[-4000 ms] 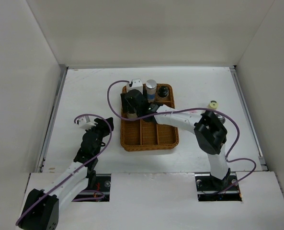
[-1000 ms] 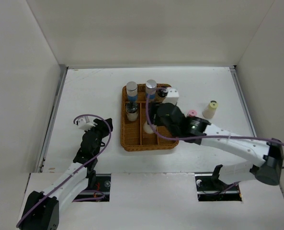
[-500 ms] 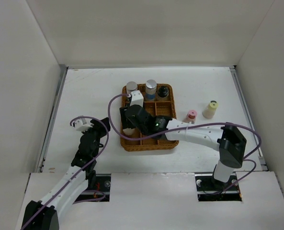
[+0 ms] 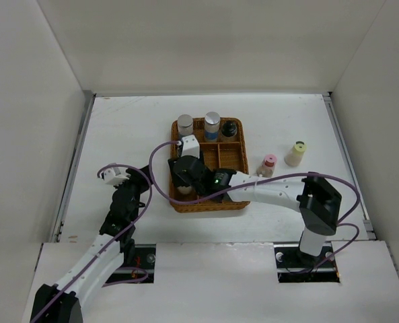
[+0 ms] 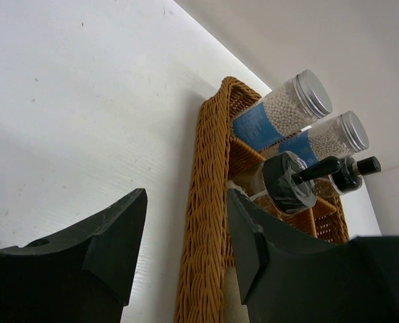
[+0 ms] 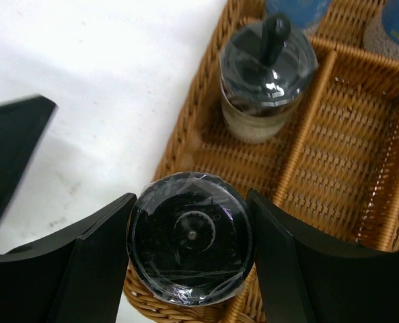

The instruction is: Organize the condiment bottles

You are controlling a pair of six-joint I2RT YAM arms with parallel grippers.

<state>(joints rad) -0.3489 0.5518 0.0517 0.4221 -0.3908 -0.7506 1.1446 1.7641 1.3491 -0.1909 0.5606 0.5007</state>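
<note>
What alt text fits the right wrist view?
Right end effector, seen from above, closed on a black-capped bottle at a corner of the brown wicker tray. Beyond it in the tray stands a jar with a black knobbed lid, with two blue-labelled bottles cut off at the top edge; white table on the left.

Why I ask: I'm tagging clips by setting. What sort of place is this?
Probably a robotics lab test cell: plain white walls box in a white table with two robot arms mounted at its edge.

White matte tabletop (image 4: 118, 128), boxed in by white panels: back wall (image 4: 206, 47), left wall (image 4: 24, 121), right wall (image 4: 381, 101). Metal rail (image 4: 75, 168) ran along left tabletop edge. Lighting was soft, pretty even.
</note>
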